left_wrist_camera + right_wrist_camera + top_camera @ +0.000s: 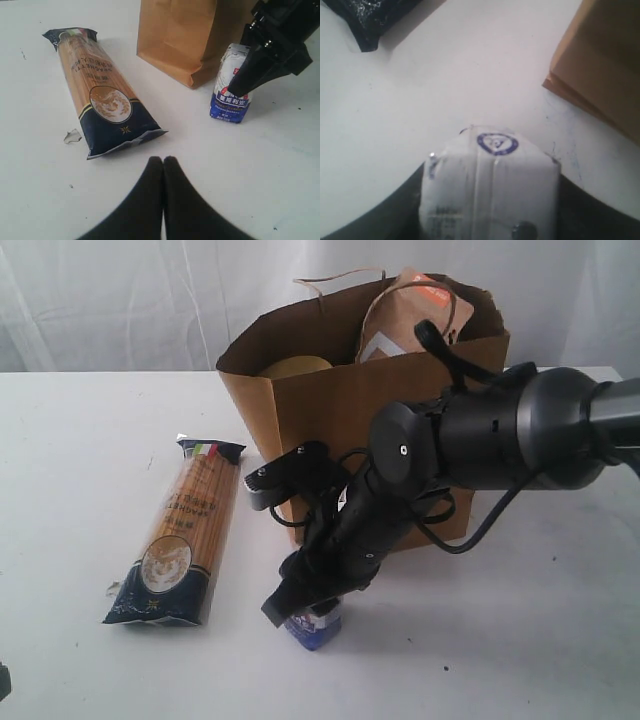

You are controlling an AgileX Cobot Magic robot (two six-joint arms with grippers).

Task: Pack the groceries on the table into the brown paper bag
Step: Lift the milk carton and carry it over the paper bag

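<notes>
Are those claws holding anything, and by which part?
The right gripper pinches the carton by its upper sides, carton standing on the table. The left gripper is shut, empty.

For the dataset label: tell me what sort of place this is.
Probably a robotics lab or test bench, not a home: a bare white table, a white curtain backdrop, and a black robot arm at a carton beside a paper bag.

Bare table (185, 125) lies between spaghetti packet (102, 95) and carton (231, 95); the paper bag (185, 40) stands behind.
</notes>
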